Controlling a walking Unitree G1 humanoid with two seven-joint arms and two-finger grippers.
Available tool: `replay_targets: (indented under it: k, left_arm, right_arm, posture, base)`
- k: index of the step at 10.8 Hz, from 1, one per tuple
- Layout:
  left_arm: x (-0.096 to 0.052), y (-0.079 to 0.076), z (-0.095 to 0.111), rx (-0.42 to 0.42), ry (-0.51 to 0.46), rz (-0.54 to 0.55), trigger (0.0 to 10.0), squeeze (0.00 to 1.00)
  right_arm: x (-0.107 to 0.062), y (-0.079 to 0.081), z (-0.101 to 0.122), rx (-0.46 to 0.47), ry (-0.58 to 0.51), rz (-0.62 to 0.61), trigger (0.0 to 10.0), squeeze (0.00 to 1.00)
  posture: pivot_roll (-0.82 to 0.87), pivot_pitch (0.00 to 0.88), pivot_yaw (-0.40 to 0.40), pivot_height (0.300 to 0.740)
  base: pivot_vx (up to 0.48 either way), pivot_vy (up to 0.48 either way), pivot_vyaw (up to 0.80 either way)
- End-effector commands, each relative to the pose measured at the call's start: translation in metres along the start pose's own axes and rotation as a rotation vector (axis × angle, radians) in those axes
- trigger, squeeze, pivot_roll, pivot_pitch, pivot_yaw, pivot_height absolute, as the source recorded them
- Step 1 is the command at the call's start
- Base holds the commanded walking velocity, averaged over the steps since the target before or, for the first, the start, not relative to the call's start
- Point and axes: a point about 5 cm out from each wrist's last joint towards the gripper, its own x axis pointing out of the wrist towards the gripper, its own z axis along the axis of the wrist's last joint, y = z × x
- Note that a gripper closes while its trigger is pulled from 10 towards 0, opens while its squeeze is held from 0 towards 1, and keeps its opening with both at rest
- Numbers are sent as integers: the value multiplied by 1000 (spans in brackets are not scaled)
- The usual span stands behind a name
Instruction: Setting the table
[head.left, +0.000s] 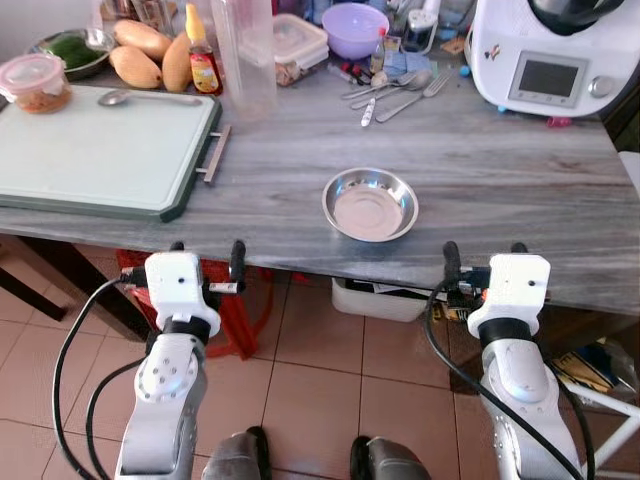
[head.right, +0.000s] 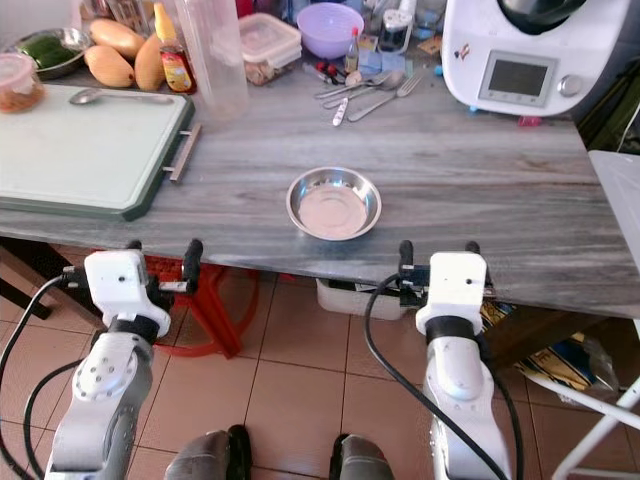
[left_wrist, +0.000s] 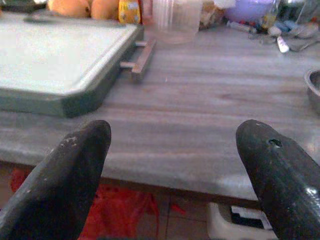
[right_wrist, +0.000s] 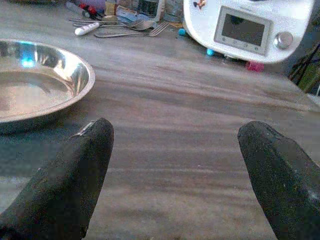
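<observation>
Steel bowl (head.left: 370, 205) between wide-open claws

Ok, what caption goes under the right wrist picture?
Open right pincer at the table edge beside the steel bowl, cutlery beyond.

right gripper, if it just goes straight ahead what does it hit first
Probably the white appliance: the open right gripper points past the steel bowl, which sits off to its side.
</observation>
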Motion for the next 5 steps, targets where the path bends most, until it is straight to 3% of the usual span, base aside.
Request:
replay_targets:
  k: [1,5]
  left_arm:
    - [-2,0,-3,-7,25,1,10000,0]
    - [3,-3,-1,-22,23,-6,10000,0]
  right_arm:
    - [0,-1,2,-20,-6,-7,10000,0]
    - [4,0,2,49,11,13,10000,0]
  posture:
    - [-44,210,-4,740]
    - [-42,200,-15,740]
  base:
    - [0,0,0]
    - [-303,0,0]
